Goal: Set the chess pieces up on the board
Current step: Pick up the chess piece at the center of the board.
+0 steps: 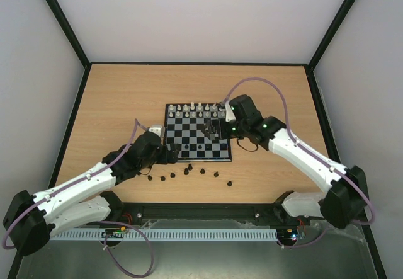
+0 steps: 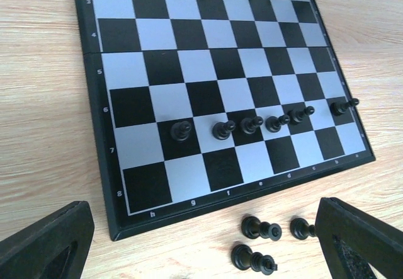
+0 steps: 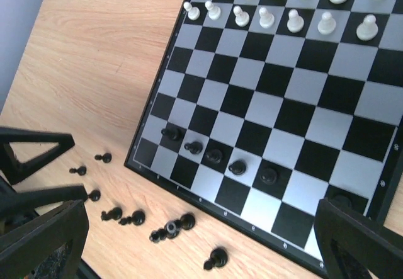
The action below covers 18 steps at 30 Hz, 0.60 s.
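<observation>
The board (image 1: 189, 129) lies mid-table. White chess pieces (image 1: 198, 109) fill its two far rows. Several black pawns (image 2: 252, 125) stand in a line on the second row from the near edge. More black pieces (image 1: 189, 173) lie loose on the wood in front of the board. My left gripper (image 2: 201, 254) is open at the board's near-left corner, above the table, with three fallen black pieces (image 2: 260, 229) just inside its right finger (image 2: 359, 241). My right gripper (image 3: 201, 254) hangs open and empty over the board's right half; the black pawns (image 3: 237, 167) and loose pieces (image 3: 173, 227) show below it.
The left gripper's dark fingers (image 3: 31, 159) enter the right wrist view beside the loose pieces. Black frame rails and grey walls border the wooden table (image 1: 113, 102). Both arm bases sit at the near edge.
</observation>
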Tool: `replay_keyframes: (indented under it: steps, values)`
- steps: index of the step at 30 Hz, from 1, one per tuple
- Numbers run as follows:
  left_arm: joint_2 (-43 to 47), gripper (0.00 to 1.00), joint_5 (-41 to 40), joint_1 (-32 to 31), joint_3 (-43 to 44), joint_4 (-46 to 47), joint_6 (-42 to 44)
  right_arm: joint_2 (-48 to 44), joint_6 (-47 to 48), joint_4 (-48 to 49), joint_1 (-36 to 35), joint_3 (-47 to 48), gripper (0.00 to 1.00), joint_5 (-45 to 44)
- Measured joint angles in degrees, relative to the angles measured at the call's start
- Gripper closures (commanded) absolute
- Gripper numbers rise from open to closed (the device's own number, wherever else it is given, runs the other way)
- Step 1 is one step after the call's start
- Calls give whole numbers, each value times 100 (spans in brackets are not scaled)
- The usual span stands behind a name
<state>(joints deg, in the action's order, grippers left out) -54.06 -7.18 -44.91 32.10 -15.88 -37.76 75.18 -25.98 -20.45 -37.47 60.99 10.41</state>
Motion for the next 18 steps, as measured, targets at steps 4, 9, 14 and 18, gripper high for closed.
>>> replay_keyframes:
  steps: [4, 9, 14, 18]
  values:
    - [-11, 1, -114, 35, 90, -240, -68, -595, -90, 280, 0, -651, 2, 11]
    - [-184, 1, -267, 70, 251, -498, -291, -1169, -210, 413, 2, -1502, 1, -289]
    - [-354, 0, -358, 96, 256, -756, -603, -1766, -323, 527, 2, -1985, 1, -737]
    - [-503, 1, -437, 179, 256, -962, -772, -2280, -378, 570, 2, -2243, 1, -981]
